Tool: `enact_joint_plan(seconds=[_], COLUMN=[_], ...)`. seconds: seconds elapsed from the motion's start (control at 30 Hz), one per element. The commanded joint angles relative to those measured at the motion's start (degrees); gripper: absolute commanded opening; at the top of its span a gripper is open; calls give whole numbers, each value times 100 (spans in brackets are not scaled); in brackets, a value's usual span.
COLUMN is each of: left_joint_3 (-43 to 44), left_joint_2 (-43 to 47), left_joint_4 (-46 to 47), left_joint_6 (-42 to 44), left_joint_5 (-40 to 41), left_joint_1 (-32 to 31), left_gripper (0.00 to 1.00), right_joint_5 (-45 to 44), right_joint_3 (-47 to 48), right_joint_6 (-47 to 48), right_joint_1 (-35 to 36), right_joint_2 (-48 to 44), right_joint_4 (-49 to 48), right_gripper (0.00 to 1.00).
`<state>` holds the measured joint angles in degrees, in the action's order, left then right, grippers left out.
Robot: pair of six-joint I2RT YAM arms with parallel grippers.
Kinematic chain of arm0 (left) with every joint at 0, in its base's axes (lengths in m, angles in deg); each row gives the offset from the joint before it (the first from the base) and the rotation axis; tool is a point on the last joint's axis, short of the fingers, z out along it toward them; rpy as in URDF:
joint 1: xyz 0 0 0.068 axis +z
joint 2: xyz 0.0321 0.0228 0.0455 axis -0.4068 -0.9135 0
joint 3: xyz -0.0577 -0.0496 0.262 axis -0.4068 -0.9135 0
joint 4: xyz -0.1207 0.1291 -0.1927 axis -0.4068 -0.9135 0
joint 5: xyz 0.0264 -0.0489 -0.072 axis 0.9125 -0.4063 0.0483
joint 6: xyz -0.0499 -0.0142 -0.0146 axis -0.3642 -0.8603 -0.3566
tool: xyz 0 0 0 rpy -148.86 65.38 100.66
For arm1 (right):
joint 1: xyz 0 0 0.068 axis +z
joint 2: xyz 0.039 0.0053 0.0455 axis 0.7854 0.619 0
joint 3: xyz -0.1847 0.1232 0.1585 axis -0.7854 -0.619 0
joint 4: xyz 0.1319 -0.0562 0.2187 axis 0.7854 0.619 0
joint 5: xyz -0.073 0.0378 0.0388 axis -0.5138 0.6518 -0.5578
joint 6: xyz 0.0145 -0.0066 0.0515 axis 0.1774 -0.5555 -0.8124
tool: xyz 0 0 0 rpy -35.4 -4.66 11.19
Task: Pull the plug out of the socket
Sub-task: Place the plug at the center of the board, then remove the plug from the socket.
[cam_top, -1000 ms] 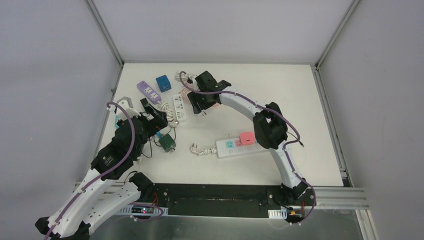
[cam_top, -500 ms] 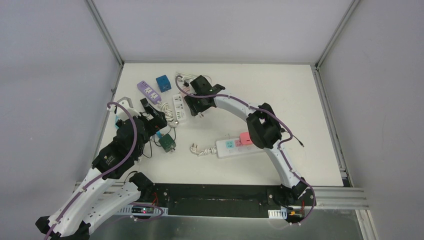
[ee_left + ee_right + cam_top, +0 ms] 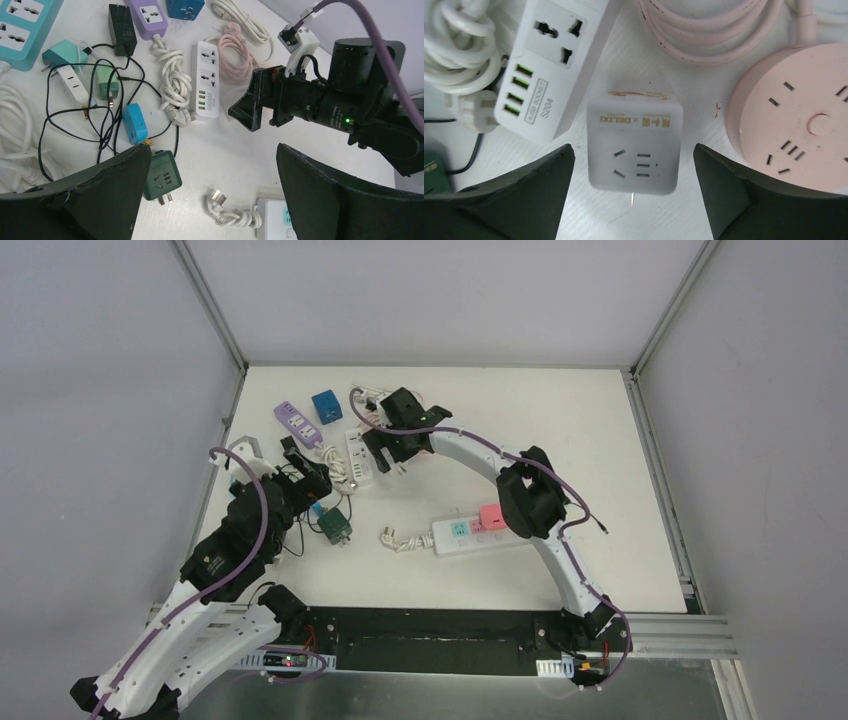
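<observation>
- Pink round socket (image 3: pixel 794 115): right of the right gripper (image 3: pixel 633 150); outer side cut off by the view's right edge.
- White USB strip (image 3: pixel 549 65): ahead and left of that gripper; far end cut off at the top.
- Dark green piece (image 3: pixel 431 172): outside the same gripper's left finger; mostly out of view, kind untellable.
- Teal strip (image 3: pixel 20 25): far ahead-left of the left gripper (image 3: pixel 214 149); only a corner showed.
- White strip (image 3: pixel 272 220): between that gripper's fingers; cut by the bottom edge.

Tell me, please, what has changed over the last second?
The right gripper moved left toward the white power strip and now stands open either side of the white adapter cube. The left gripper stayed open and in place.
</observation>
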<state>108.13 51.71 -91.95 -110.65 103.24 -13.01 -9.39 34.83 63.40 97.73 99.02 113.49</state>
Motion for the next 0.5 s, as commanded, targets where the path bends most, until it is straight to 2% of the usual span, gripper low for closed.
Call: enact_joint_plan(seconds=[0.0, 0.13, 0.27, 0.3, 0.33, 0.47], left_joint_3=[-37, -231, -490, -498, -470, -361], left_joint_2=[177, 371, 364, 298, 40, -622], left_joint_4=[94, 391, 935, 1043, 1238, 1584], left_joint_6=[-189, -312, -261, -259, -254, -233], left_joint_5=[-191, -572, -1514, -1737, -2296, -3229], left_joint_1=[45, 45, 45, 45, 45, 38], left_gripper=[99, 99, 99, 99, 98, 96], right_joint_5=[301, 1042, 1767, 1968, 2631, 3589], right_joint_3=[61, -301, -976, -1137, -1500, -2102], right_joint_6=[406, 1161, 2058, 2268, 2733, 3278], right_joint_1=[-104, -274, -524, -598, -899, -1563], right_joint_2=[-1177, -1930, -2729, -2922, -3341, -4046], right_joint_4=[-8, 504, 1143, 1325, 1797, 2405], right_gripper=[93, 99, 99, 99, 99, 99])
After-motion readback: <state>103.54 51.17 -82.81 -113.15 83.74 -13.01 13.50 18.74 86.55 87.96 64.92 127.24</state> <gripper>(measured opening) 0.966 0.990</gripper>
